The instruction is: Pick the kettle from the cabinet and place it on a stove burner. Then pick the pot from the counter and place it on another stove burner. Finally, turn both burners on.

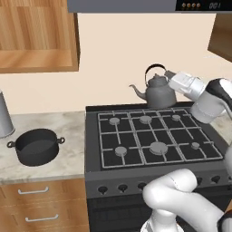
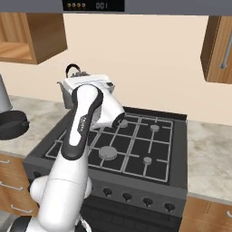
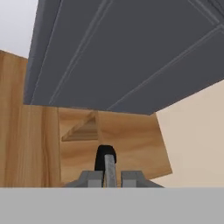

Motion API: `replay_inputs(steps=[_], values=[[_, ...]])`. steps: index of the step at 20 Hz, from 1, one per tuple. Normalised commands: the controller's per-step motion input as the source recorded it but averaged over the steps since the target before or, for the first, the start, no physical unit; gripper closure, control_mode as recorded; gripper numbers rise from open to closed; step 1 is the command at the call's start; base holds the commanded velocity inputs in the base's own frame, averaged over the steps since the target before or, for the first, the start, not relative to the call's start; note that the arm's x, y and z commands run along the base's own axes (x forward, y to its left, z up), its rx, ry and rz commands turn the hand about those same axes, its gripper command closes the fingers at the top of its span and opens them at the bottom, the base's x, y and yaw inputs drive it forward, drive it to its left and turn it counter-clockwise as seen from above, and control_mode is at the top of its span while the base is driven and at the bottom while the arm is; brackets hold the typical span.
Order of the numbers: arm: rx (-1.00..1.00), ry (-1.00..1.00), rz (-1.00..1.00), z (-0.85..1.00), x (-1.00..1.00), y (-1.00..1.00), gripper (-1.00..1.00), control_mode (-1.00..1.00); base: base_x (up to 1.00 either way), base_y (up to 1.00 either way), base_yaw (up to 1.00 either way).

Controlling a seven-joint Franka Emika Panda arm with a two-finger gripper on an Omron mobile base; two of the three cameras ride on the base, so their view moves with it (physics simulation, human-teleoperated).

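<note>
Fingers: the two small dark finger tips [image 3: 109,177] are squeezed tight on the thin black arched handle [image 3: 105,154] of the kettle, with almost no gap between them.
Gripper: the white hand with its gripper [image 1: 168,75] sits at the top of the kettle handle, above the back of the stove.
Kettle: the small squat grey metal kettle [image 1: 157,93] hangs in the air over the back edge of the black gas stove [image 1: 93,149]. Its curved spout points left. It does not touch the grates. From the right side only a bit of the kettle [image 2: 72,70] peeks out behind the arm.
Burners: round grey metal caps [image 1: 158,147] sit under the grey grid grates. All the burners are bare.
Pot: the wide, low black-grey round pot [image 1: 36,146] with two little loop handles stands on the pale marbled stone counter [image 1: 68,158], left of the stove and well apart from the kettle.
Canister: a tall grey round canister [image 1: 4,115] stands on the counter behind the pot.
Cabinet: the open wooden wall cabinet [image 1: 38,36] hangs up high on the left, above the counter.
Hood: a dark grey hood [image 3: 127,52] is over the stove.
Knobs: black knobs [image 2: 127,196] line the stove front.
</note>
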Motion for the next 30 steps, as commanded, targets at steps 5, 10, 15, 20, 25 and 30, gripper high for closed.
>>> replay_inputs(steps=[5, 10, 15, 20, 25, 30], values=[[0.03, 0.03, 0.11, -0.16, 0.27, 0.0, 1.0, -1.0, 0.0, 0.0, 0.0], [0.0, 0.0, 0.02, -0.1, 0.34, 0.0, 1.0, -1.0, 0.0, 0.0, 0.0], [0.0, 0.0, 0.01, -0.12, 0.4, 0.0, 1.0, -1.0, 0.0, 0.0, 0.0], [0.0, 0.0, 0.02, -0.16, 0.36, 0.01, 1.0, -1.0, 0.0, 0.0, 0.0], [0.0, 0.0, 0.03, -0.2, 0.33, 0.07, 1.0, -1.0, 0.0, 0.0, 0.0], [0.0, 0.0, 0.03, -0.21, 0.33, 0.08, 1.0, -1.0, 0.0, 0.0, 0.0]])
